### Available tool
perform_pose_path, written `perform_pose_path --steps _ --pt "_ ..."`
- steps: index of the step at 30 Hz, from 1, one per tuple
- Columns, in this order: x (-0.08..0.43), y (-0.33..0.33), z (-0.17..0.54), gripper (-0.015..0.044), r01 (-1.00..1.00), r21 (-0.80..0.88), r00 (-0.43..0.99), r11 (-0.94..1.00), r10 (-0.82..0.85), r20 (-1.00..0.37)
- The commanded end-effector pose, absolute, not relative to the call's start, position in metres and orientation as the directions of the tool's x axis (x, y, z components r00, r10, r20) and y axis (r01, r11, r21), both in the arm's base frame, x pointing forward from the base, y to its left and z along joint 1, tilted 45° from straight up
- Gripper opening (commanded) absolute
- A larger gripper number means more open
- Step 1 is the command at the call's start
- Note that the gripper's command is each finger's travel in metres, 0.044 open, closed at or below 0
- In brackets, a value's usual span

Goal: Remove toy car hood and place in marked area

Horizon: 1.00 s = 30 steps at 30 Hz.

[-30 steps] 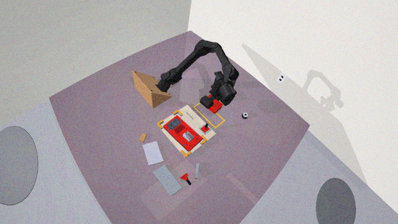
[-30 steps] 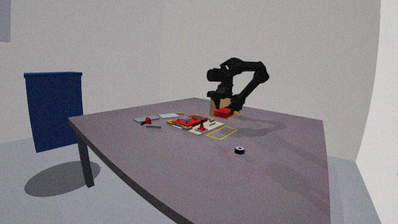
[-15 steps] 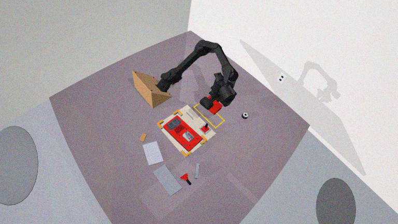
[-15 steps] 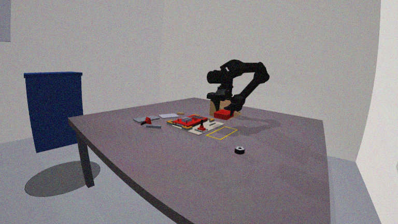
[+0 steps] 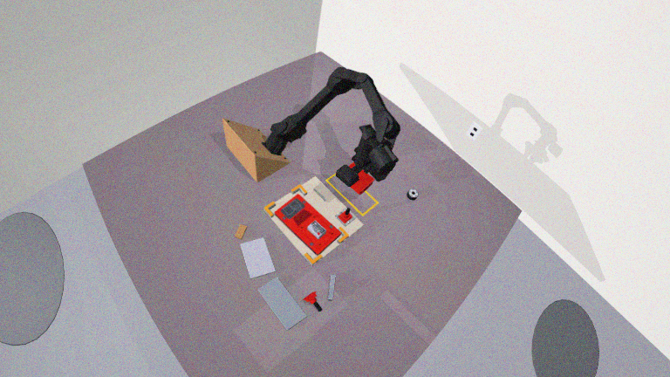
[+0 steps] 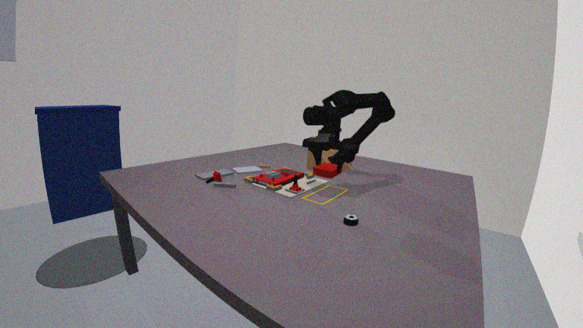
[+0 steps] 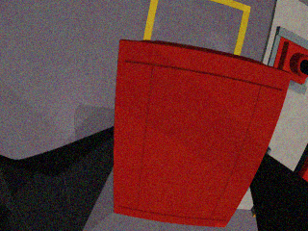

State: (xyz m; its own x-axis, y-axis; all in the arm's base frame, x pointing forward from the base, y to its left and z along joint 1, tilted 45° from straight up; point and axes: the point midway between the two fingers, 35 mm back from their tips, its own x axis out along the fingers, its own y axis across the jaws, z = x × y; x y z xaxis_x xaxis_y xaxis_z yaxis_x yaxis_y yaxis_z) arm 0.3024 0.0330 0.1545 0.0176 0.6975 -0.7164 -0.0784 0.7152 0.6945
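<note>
The hood, a red block (image 5: 364,185) (image 6: 325,171) (image 7: 192,120), hangs in my gripper (image 5: 363,175) (image 6: 329,164) (image 7: 188,146). The gripper is shut on it, one dark finger on each side. The hood is above the table; in the top view it covers part of the far end of the yellow outline (image 5: 371,208) (image 6: 335,197) (image 7: 243,29). In the wrist view the outline runs out past the hood's top edge. The red toy car (image 5: 328,239) (image 6: 281,179) lies on the cream baseplate (image 5: 356,223) (image 6: 318,182) (image 7: 284,120). The hood's underside is hidden.
A red piece with a black stick (image 5: 345,215) (image 6: 295,187) stands on the baseplate beside the outline. A small wheel (image 5: 412,195) (image 6: 351,220) lies on the table. A wooden wedge (image 5: 241,153) stands by the arm's base. Flat plates and a red-black part (image 5: 311,298) lie beyond the car.
</note>
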Motion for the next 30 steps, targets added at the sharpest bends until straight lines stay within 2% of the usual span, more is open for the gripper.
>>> perform_pose_path --steps 1,30 --pt "0.303 0.036 0.154 0.0000 -0.080 0.697 0.023 0.713 0.700 -0.713" --pt "0.303 0.048 0.142 0.0000 -0.080 0.697 0.024 0.712 0.701 -0.713"
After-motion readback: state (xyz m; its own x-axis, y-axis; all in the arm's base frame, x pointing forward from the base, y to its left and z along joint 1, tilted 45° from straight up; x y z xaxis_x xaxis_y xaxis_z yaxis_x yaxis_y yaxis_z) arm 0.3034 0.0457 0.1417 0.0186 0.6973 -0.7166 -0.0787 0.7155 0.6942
